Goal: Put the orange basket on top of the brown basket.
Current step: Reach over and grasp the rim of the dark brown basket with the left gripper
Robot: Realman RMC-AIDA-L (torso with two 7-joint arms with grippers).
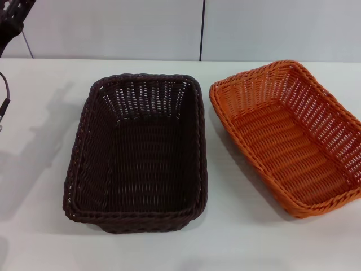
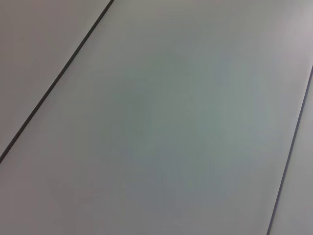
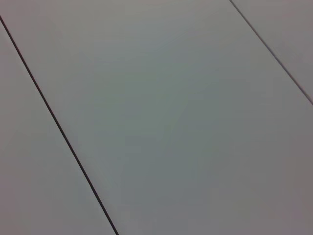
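- Neither gripper shows in any view; both wrist cameras face only pale panelled surfaces with dark seams, so whether either is released or clenched cannot be told. A dark bit of the left arm (image 1: pixel 12 22) sits at the head view's upper left corner, well away from the work.
- The orange basket (image 1: pixel 293 138) rests empty on the white table (image 1: pixel 39 169), angled, just beside the brown basket (image 1: pixel 138 152) on its right.
- The brown basket sits empty at centre.
- Nothing is done yet: reaching, grasping, lifting and stacking all remain.
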